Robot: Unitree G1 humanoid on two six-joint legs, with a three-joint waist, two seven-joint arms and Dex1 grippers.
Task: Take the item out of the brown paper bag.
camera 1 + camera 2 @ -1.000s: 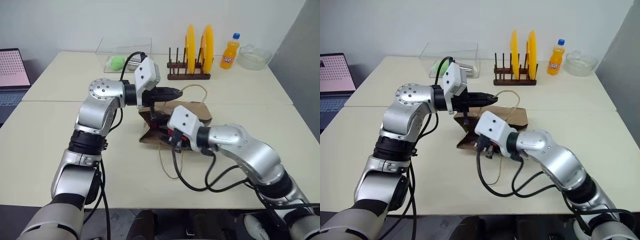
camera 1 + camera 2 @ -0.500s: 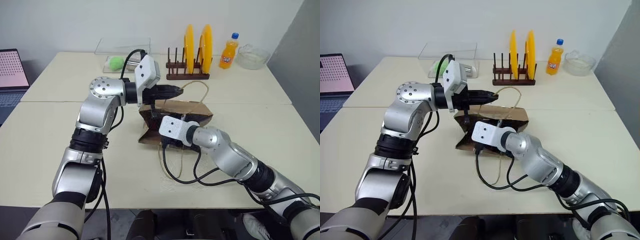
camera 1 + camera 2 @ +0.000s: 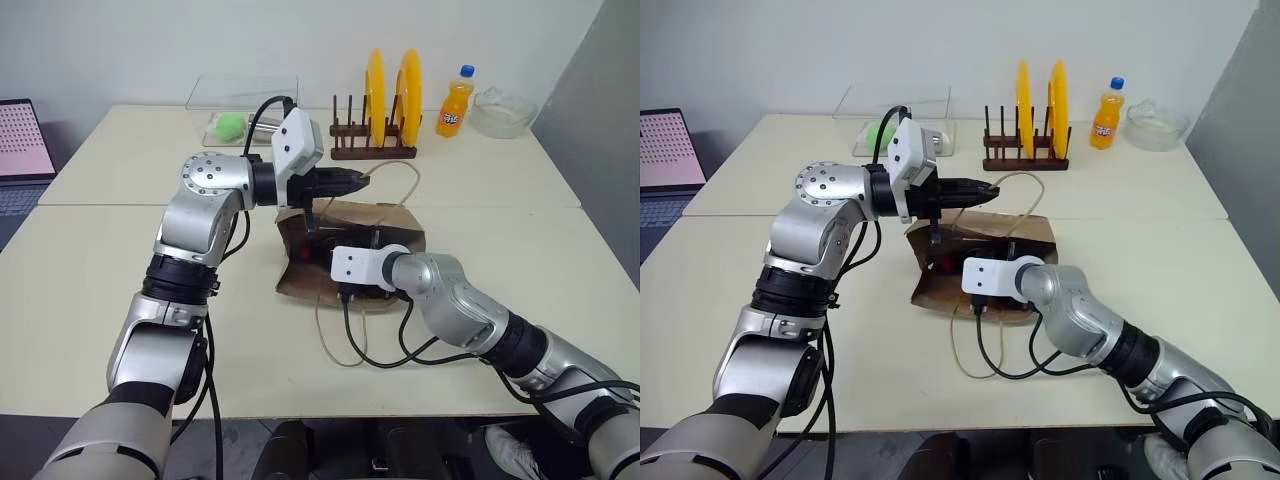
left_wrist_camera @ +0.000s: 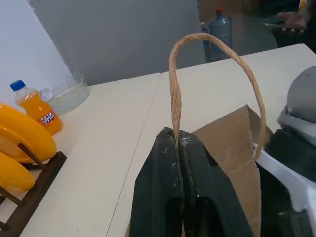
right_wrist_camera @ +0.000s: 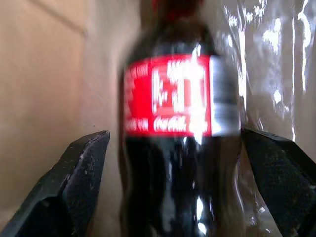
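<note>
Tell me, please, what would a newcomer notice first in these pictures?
Probably the brown paper bag lying open at the table's middle, its cord handle pinched up by the shut left gripper. The right gripper reaches into the bag's mouth, jaws open on either side of a cola bottle. Behind stand two yellow plates in a wooden rack.

You have the brown paper bag lying on the near table, centre. The cola bottle sits inside it, between the spread fingers of the right gripper. The left gripper is above the bag, clamped on one handle. Behind the bag stands the plate rack; right of it, the orange soda bottle, then a bowl. A clear box sits left of the rack.
</note>
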